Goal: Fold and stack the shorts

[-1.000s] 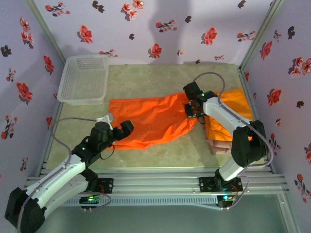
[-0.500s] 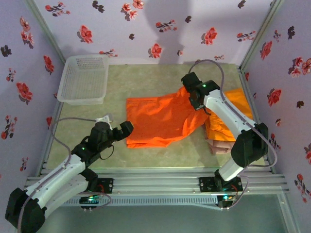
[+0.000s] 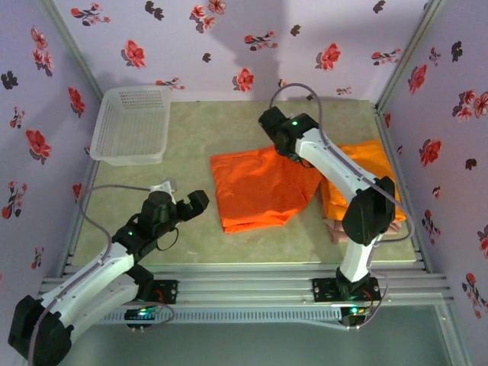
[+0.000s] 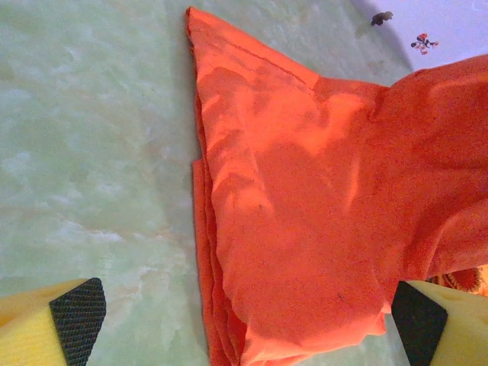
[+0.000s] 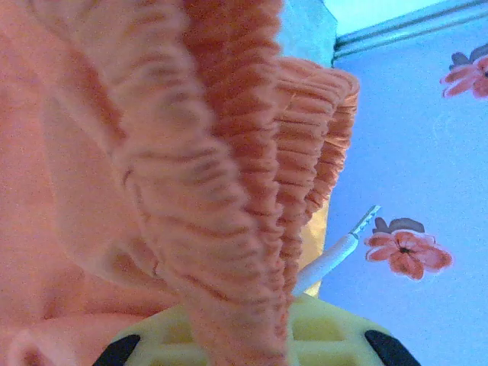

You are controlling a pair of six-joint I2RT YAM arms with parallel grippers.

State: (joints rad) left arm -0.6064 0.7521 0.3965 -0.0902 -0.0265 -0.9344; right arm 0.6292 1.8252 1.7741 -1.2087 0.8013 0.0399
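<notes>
Your right hand (image 3: 280, 151) is pinched on the waistband (image 5: 229, 191) of the orange shorts (image 3: 259, 191), which lie mid-counter (image 3: 198, 137). Your left hand (image 3: 185, 197) hangs wide open nearby. The cloth looks light and limp, so grip the thick waistband or the corners.

The orange shorts (image 5: 91, 168) are hanging close against the lens, their gathered elastic waistband (image 5: 229, 175) bunching in thick ruffles and running down between the right fingers (image 5: 383, 349), which are pinching it at the bottom edge. A white drawstring (image 5: 332, 259) is poking out to the right of the folds. Behind, a lilac wall (image 5: 427, 152) is showing a red flower (image 5: 404, 253), with a grey rail (image 5: 412, 30) crossing above it.
</notes>
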